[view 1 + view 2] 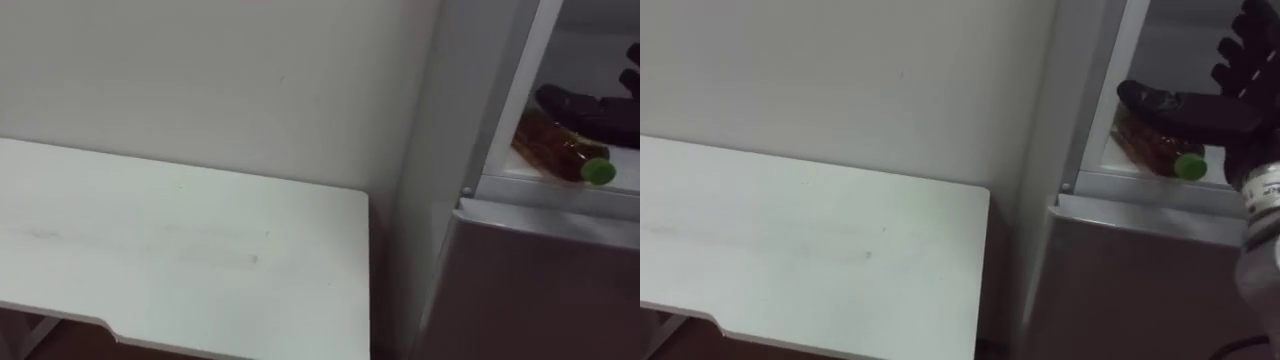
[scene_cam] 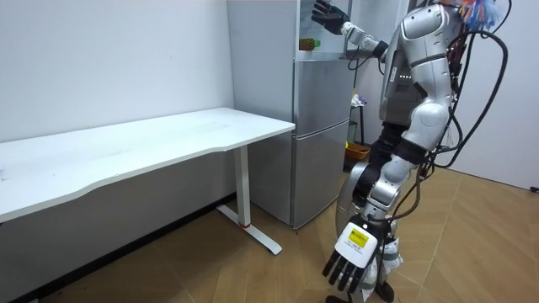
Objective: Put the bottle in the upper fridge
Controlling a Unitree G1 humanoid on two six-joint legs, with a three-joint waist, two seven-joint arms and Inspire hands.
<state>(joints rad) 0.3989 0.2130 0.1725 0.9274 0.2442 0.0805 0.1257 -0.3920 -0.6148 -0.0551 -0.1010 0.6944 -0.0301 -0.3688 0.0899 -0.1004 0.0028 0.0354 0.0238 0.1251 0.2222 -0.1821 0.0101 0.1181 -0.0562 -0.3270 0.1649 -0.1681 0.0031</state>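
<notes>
Our left hand (image 2: 349, 257) hangs slack-fingered, unneeded. Beyond the white rectangular desk (image 1: 180, 250), the amber green-capped plastic bottle (image 1: 555, 148) lies sideways on the grey metal fridge's (image 1: 540, 280) upper shelf, seemingly delivered. Our right hand (image 1: 1215, 110) hovers over it, fingers spread, empty.

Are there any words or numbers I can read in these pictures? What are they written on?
No text here can be read.
Tag on the back of the left hand: there is dark print on it, but it is too small to read.
Bottle lying in the upper fridge, beside the right hand: too blurred to read any label.
Table: no writing on it.
</notes>
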